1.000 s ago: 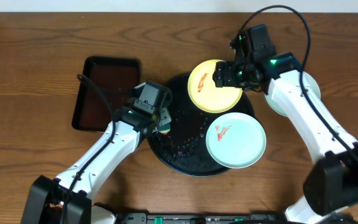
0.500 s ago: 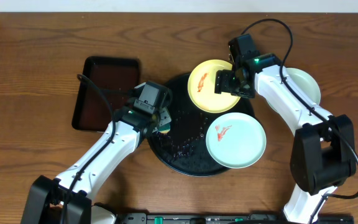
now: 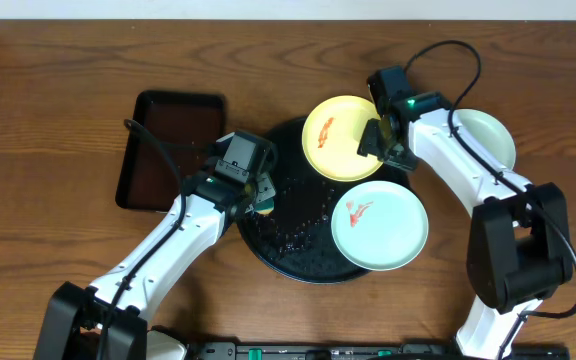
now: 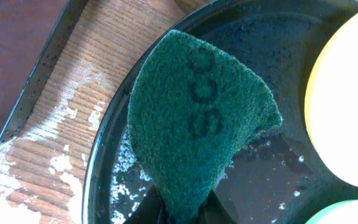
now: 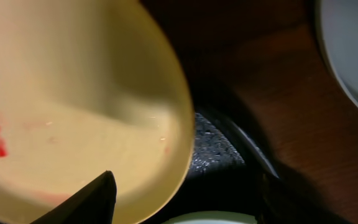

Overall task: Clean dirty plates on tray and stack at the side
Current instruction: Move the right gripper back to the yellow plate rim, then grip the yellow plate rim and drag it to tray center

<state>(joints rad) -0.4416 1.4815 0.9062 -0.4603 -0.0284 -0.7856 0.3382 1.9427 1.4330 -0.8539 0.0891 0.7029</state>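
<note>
The black round tray (image 3: 298,240) holds the pale yellow plate (image 3: 340,145), with a red smear, at its far side. It also holds a pale blue-white plate (image 3: 380,228), with a red smear, at its near right. A second pale plate (image 3: 486,138) lies on the table to the right. My right gripper (image 3: 379,142) is open at the yellow plate's right edge. In the right wrist view the yellow plate's (image 5: 73,106) rim lies between my right gripper's (image 5: 188,200) fingers. My left gripper (image 4: 185,210) is shut on a green sponge (image 4: 197,124) over the tray's left part (image 4: 291,37).
A rectangular dark brown tray (image 3: 168,150) sits left of the round tray. White flecks lie on the wood by the tray rim (image 4: 61,162). The right arm's cable arcs above the far right.
My right gripper has turned and come down toward the yellow plate's right edge. The left arm and sponge have not moved.
</note>
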